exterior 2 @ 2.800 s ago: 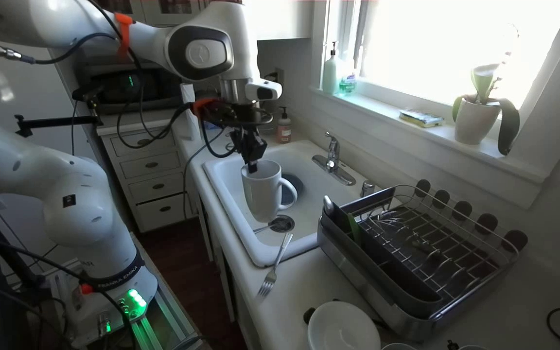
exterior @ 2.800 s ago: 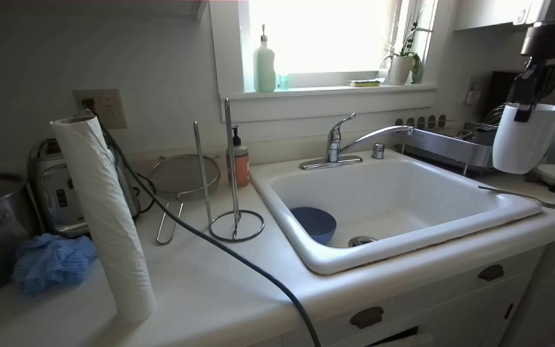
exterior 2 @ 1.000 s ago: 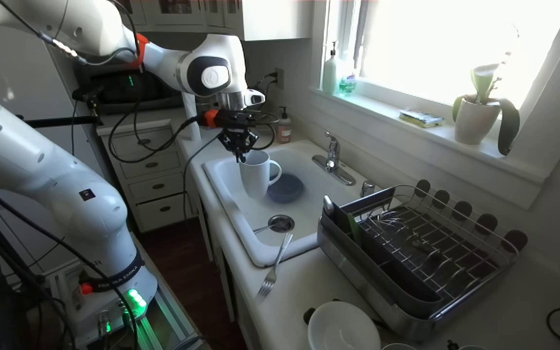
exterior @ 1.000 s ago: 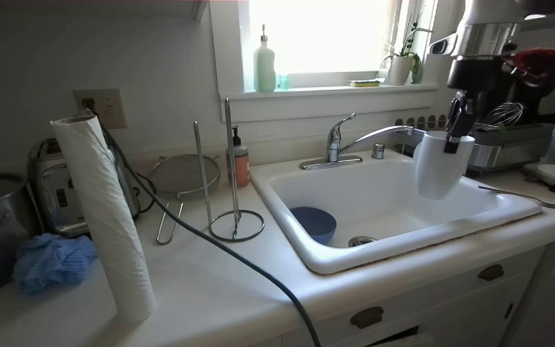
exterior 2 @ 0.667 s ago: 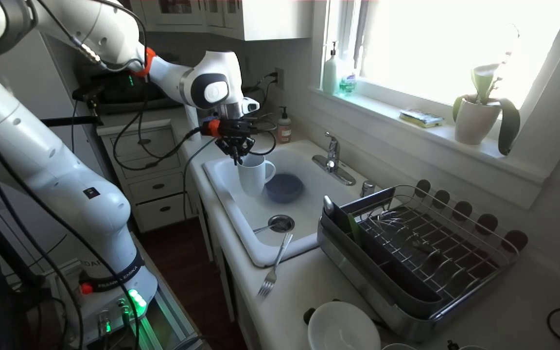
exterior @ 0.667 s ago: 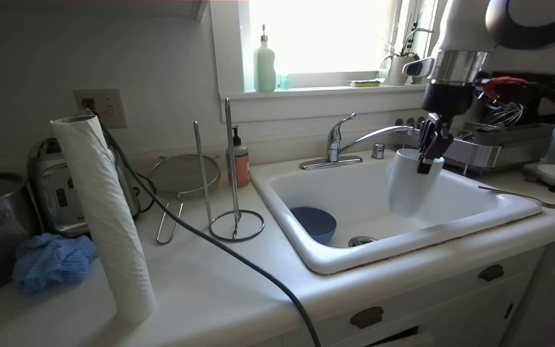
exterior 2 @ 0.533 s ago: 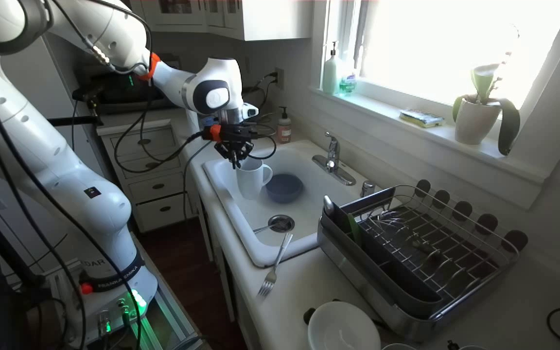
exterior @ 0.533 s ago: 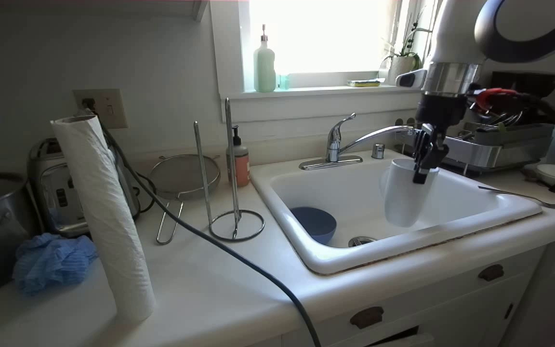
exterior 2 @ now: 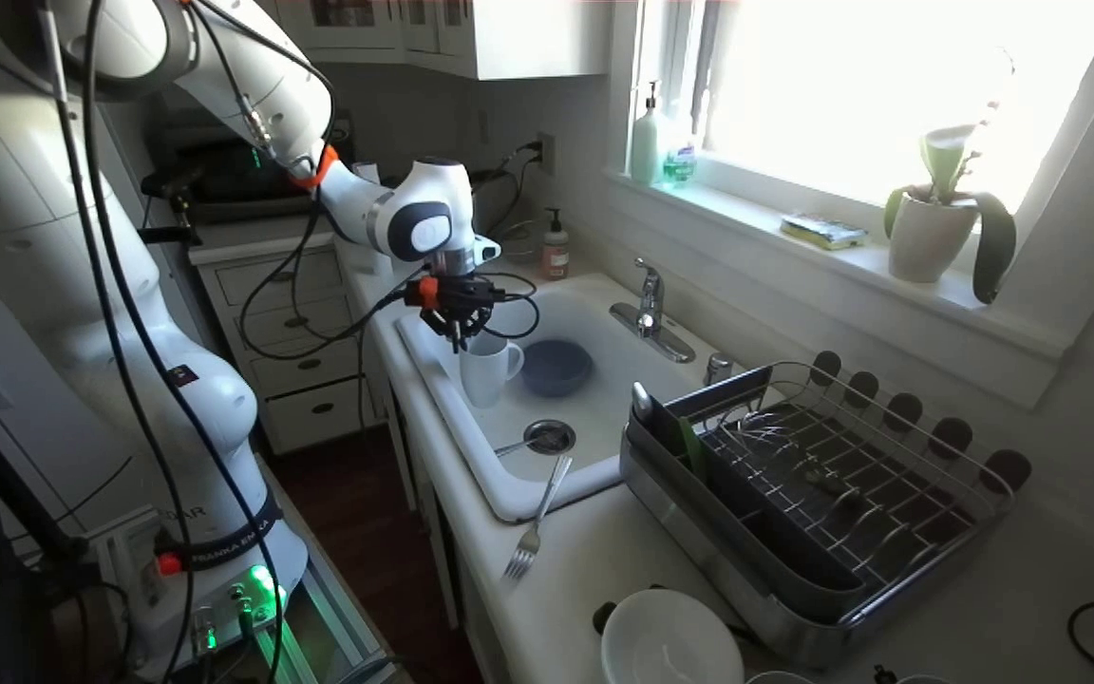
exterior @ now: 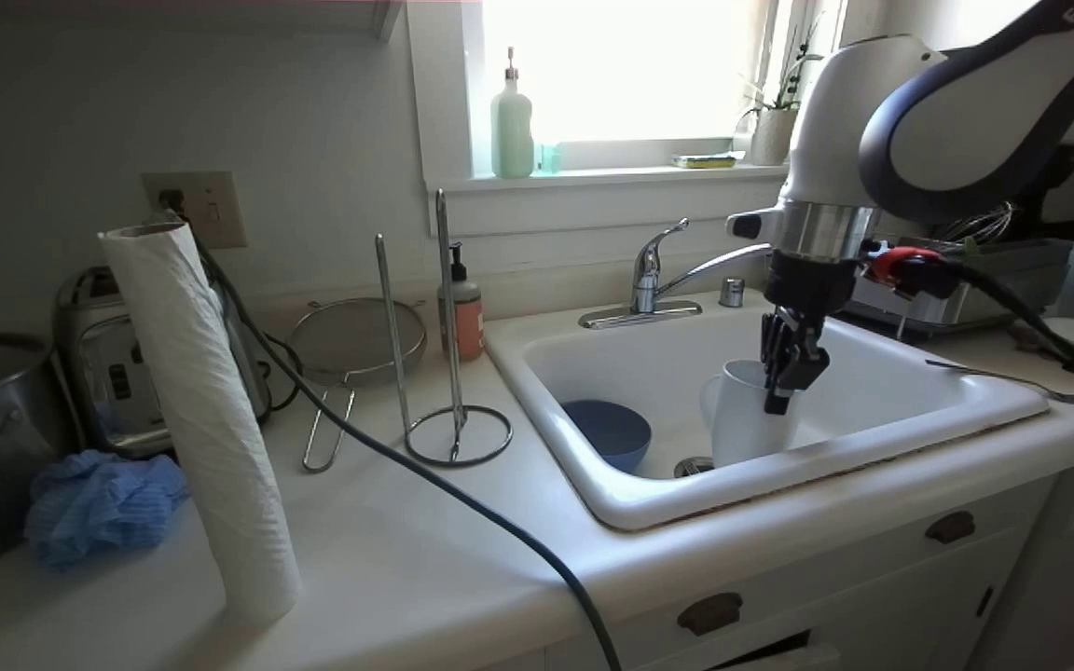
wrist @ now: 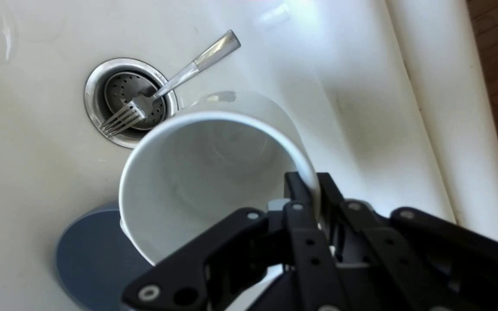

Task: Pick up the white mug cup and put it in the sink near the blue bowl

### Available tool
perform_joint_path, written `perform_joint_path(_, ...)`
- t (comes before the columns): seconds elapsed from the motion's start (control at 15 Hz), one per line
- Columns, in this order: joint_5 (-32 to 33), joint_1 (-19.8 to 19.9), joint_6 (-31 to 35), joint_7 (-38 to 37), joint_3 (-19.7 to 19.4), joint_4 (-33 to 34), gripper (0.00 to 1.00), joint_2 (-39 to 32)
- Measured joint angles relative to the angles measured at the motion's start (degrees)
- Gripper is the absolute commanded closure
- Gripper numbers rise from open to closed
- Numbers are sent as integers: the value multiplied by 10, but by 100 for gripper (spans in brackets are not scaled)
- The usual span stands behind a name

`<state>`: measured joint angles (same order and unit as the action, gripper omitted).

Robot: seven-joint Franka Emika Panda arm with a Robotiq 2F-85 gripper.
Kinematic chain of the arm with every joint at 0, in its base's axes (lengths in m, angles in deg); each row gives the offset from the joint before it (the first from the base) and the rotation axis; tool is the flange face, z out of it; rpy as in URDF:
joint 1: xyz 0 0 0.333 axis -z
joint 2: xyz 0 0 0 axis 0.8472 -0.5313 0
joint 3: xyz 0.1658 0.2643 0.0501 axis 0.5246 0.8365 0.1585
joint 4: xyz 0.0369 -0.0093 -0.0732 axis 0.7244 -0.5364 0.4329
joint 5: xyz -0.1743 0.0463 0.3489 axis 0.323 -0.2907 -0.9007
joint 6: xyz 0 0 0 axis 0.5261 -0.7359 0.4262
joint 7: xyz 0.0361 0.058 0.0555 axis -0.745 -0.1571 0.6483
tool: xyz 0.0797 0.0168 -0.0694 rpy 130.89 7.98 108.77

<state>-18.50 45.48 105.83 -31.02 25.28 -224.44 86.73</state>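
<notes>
My gripper [wrist: 310, 183] is shut on the near-side rim of the white mug [wrist: 205, 181], one finger inside and one outside. In both exterior views the mug [exterior: 742, 424] [exterior 2: 485, 375] hangs upright, slightly tilted, inside the sink [exterior: 835, 458], with its lower part behind the front rim in an exterior view. Its handle points toward the faucet side. The blue bowl [exterior 2: 556, 369] sits in the sink just beside the mug; it also shows in the wrist view [wrist: 97, 259], partly hidden by the mug. I cannot tell whether the mug's base touches the basin.
A fork [wrist: 180, 77] lies across the drain [wrist: 123, 86] in the basin. The chrome faucet [exterior: 649, 270] stands behind. Another fork [exterior 2: 533, 532] lies on the counter by the rim, near the dish rack [exterior 2: 794, 513]. A wire stand [exterior: 453, 438] stands beside the sink.
My gripper has carried the white mug from above the sink's rack-side end down into the basin and closer to the blue bowl. In the last half second it moved mainly downward.
</notes>
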Motion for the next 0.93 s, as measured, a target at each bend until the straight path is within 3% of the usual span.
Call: perform_joint_path(0.93, -5, 25, 146, 12, 58, 2, 97, -102)
